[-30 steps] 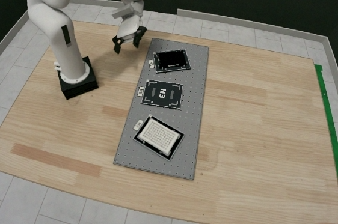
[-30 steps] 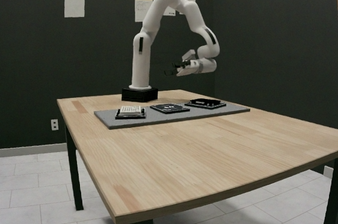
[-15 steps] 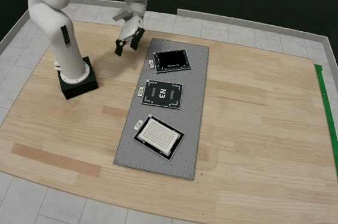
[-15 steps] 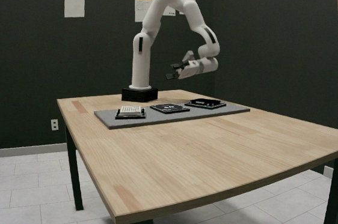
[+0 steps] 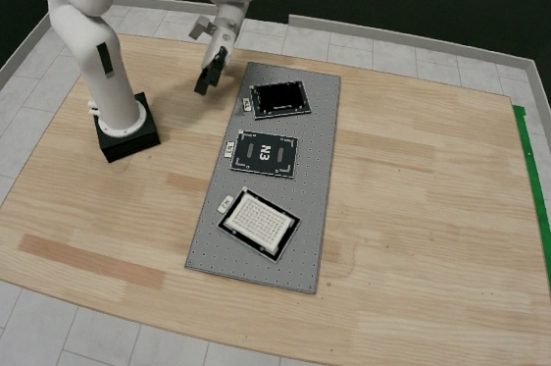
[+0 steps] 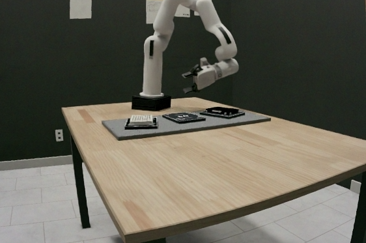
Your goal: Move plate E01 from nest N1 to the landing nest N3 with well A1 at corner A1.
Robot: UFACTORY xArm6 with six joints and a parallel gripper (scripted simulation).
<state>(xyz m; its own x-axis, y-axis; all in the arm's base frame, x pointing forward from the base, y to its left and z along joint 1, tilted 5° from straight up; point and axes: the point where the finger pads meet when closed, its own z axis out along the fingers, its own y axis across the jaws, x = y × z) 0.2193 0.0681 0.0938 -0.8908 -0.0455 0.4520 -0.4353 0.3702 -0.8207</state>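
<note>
A grey deck carries three nests in a row. The far nest holds a black plate. The middle nest is N3, and it is empty. The near nest holds a white well plate, turned at an angle. The plate labels are too small to read. My gripper is open and empty. It hangs well above the table, to the left of the black plate and off the deck.
Small white signs stand on the deck to the left of each nest. The arm's black base stands on the wooden table left of the deck. A green strip runs along the table's right edge.
</note>
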